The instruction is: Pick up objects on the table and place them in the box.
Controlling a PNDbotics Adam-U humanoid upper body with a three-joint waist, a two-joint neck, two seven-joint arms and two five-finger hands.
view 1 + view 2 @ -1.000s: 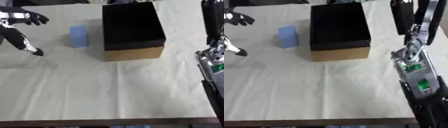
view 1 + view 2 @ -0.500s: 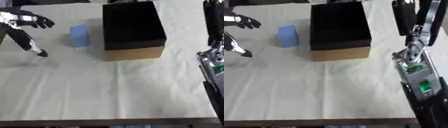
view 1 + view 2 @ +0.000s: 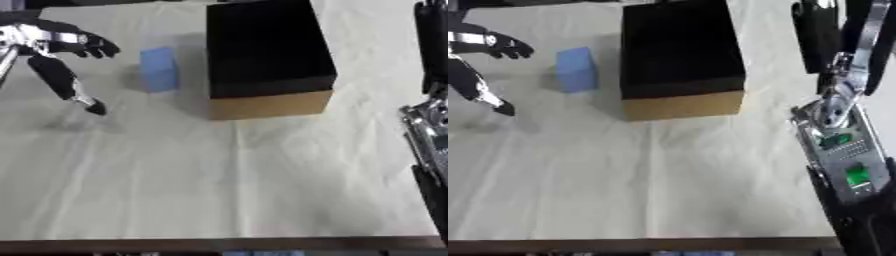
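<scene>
— Blue block (image 3: 158, 69) standing on the cloth (image 3: 227, 185), just left of the box (image 3: 267, 47), a narrow gap between the 2. Nothing is touching it.

— And the left hand (image 3: 54, 49)?

— Out to the left of the block, near it but clearly apart. Fingers spread toward the block, thumb hanging down and out, nothing in its grasp. That wide spread looks like a shape made to take the block across its sides, I'd say.

— Why the left hand, do you think?

— The block sits on that side, so it's the shorter reach. The box has its dark open top facing up and stands right next to the block, so the carry should be brief: lift, over the near wall, drop.

— The right hand?

— In the right eye view the right arm (image 3: 846, 125) runs up the right edge, folded back, well away from the work. Whether its fingers are spread or curled, I cannot tell.

— Anything else to pick?

— Only 1 block that I can see.
</scene>
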